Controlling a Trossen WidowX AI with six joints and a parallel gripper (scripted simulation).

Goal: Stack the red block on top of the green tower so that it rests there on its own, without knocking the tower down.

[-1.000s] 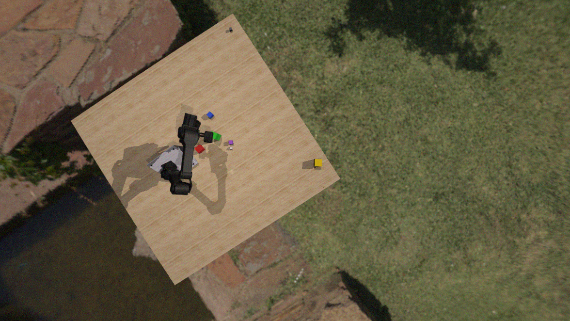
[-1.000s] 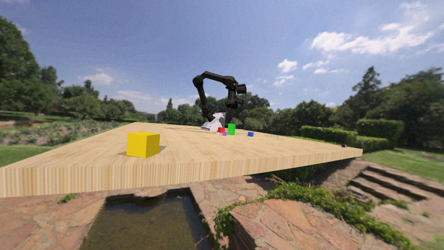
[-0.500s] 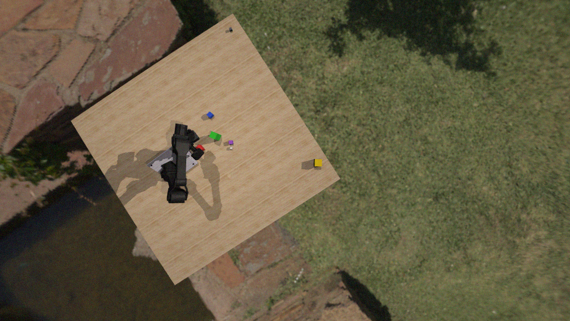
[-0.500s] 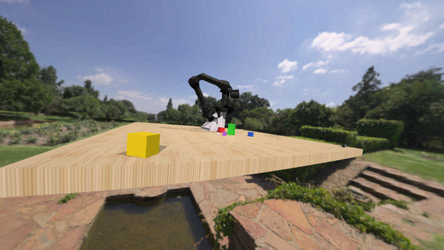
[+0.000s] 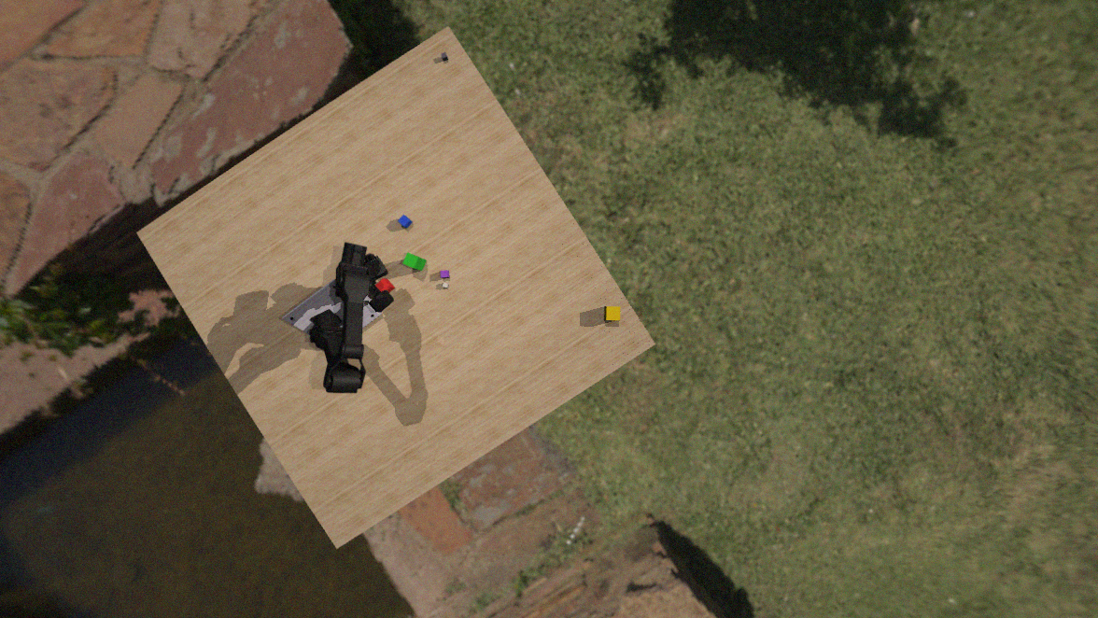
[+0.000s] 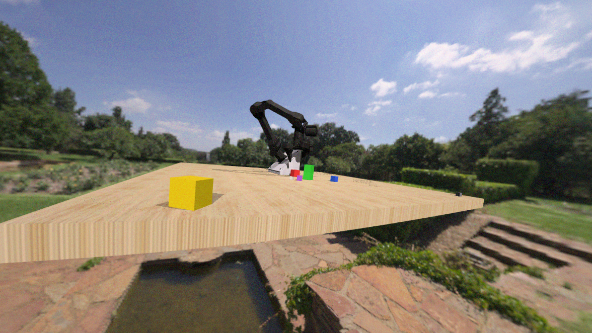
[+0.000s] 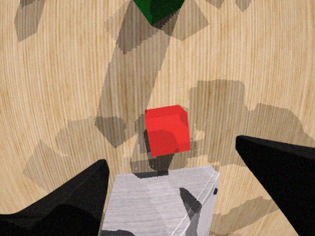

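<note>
Near the centre of the wrist view, the red block (image 5: 385, 285) (image 6: 294, 172) (image 7: 167, 130) sits on the table (image 5: 491, 368) (image 6: 248, 198) (image 7: 54, 71), below me. My claw (image 5: 380, 282) (image 6: 299, 159) (image 7: 174, 154) is spread wide, holding nothing. At that view's top edge stands the green tower (image 5: 414, 261) (image 6: 308, 172) (image 7: 157, 8), apart from the block.
</note>
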